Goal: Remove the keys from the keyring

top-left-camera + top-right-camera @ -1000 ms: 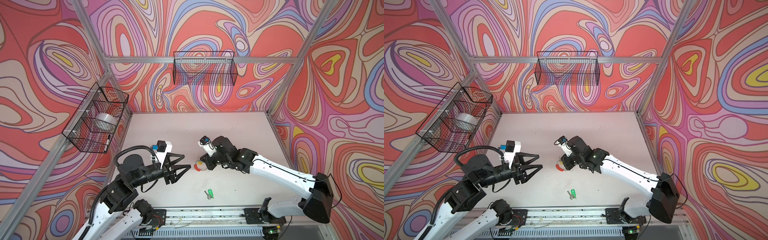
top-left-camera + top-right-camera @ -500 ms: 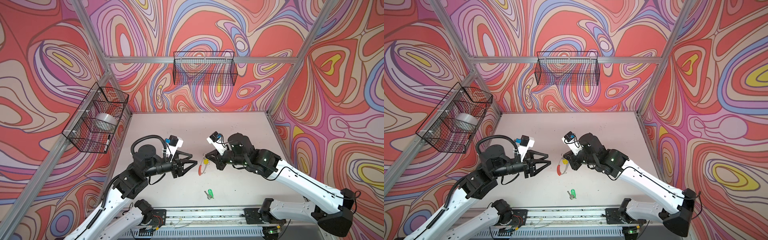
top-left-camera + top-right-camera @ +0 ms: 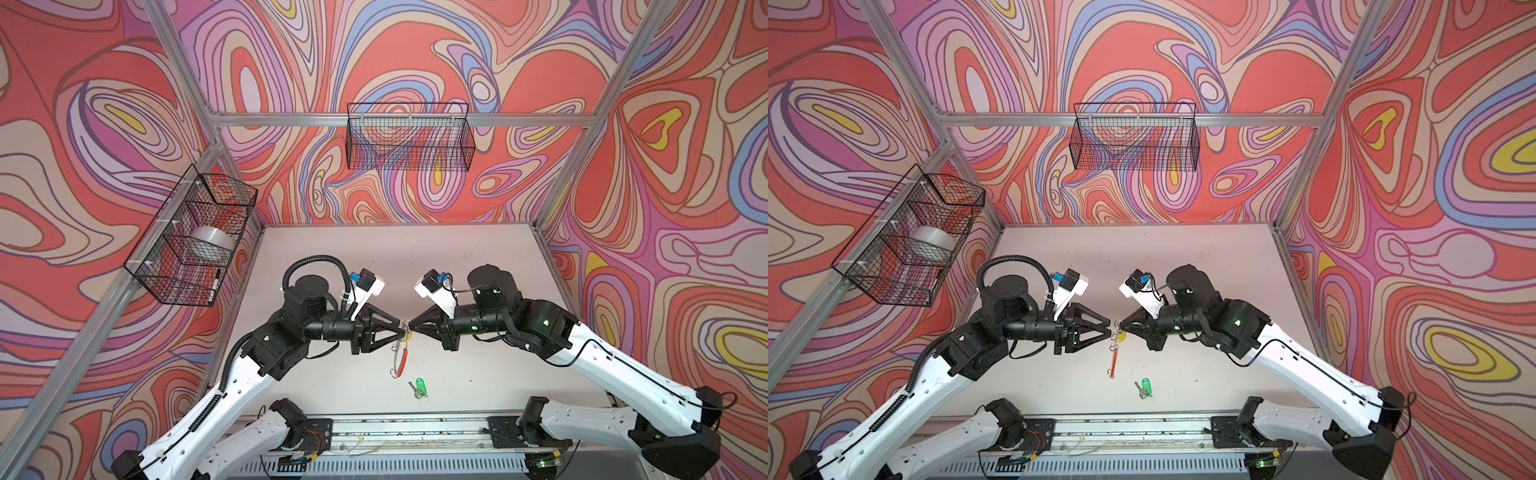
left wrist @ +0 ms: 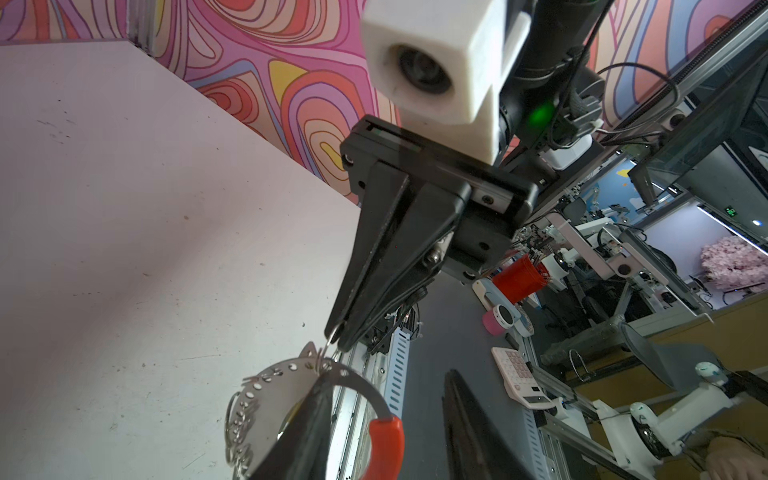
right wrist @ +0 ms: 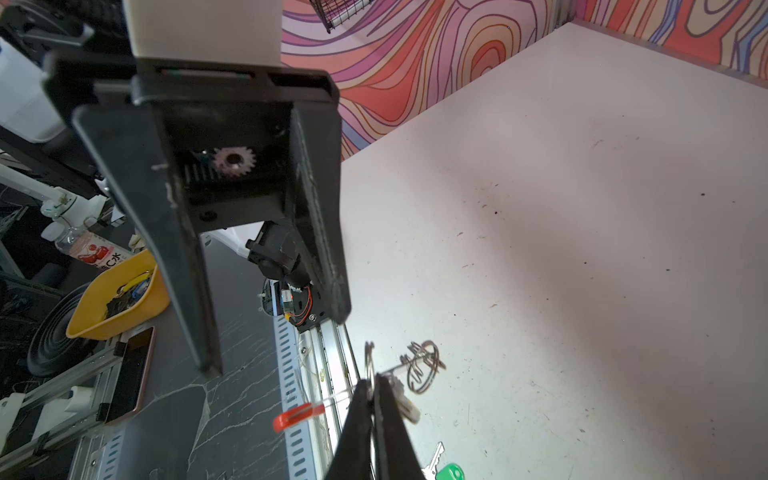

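Note:
The keyring [image 3: 401, 358] hangs edge-on above the table between both grippers, red segment downward; in a top view it shows as a thin strip [image 3: 1113, 354]. My right gripper [image 3: 411, 326] is shut on a small split ring at its upper edge, as the right wrist view shows [image 5: 372, 380]. A yellow-tagged key [image 3: 409, 337] dangles just below that grip. My left gripper [image 3: 402, 328] is open, and in the left wrist view [image 4: 386, 374] the keyring's grey plate [image 4: 286, 386] lies against one finger [image 4: 309, 428]. The green-tagged key [image 3: 419, 386] lies loose on the table near the front.
A wire basket [image 3: 195, 245] on the left wall holds a tape roll and a marker. Another wire basket [image 3: 409, 137] hangs on the back wall. The metal rail [image 3: 399, 428] carrying the arm bases runs along the table's front edge.
The right gripper has raised the keyring so it hangs free. The left gripper has moved right up to it, and its jaws have narrowed.

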Tool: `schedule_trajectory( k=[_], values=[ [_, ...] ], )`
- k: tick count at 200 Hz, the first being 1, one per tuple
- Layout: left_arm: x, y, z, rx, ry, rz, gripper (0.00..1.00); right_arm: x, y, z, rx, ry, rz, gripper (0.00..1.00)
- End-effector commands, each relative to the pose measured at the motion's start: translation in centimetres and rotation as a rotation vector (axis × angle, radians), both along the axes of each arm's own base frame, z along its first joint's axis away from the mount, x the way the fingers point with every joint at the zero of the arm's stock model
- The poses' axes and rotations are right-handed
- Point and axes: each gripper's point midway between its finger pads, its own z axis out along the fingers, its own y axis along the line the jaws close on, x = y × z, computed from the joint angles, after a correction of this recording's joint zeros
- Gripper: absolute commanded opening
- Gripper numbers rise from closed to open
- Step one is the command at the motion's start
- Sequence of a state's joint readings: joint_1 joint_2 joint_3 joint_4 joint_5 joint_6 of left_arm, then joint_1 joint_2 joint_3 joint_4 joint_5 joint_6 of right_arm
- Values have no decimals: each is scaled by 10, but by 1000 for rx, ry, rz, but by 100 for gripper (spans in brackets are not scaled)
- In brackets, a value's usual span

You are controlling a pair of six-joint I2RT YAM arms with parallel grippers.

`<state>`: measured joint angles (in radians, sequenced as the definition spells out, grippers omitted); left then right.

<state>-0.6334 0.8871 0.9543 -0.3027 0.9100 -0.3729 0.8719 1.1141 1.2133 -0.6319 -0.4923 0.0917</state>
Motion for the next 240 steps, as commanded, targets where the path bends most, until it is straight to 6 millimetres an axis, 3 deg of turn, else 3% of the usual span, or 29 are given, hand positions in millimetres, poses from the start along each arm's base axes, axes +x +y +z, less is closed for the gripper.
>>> schedule_trajectory(
  k=[1, 30, 46, 93, 140, 225, 240],
  values=[
    [-8, -3, 11, -25, 13, -60, 35, -10, 4, 20, 60, -27, 70, 0],
    [-5, -3, 13, -20, 10, -47, 32, -18, 5, 25, 76, -22, 119, 0],
    [-4, -1, 17, -20, -11, -28, 36, -21, 3, 29, 82, -25, 127, 0],
    [-6, 3, 28, -33, -50, -15, 35, -28, 2, 38, 105, -24, 153, 0],
    [-10, 0, 30, -38, -40, -53, 27, -22, 7, 44, 121, -43, 147, 0],
    [-16, 1, 32, -47, -40, -81, 26, -18, 10, 48, 117, -55, 143, 0],
    [-16, 1, 31, -45, -38, -83, 22, -17, 11, 45, 108, -47, 138, 0]
  ],
)
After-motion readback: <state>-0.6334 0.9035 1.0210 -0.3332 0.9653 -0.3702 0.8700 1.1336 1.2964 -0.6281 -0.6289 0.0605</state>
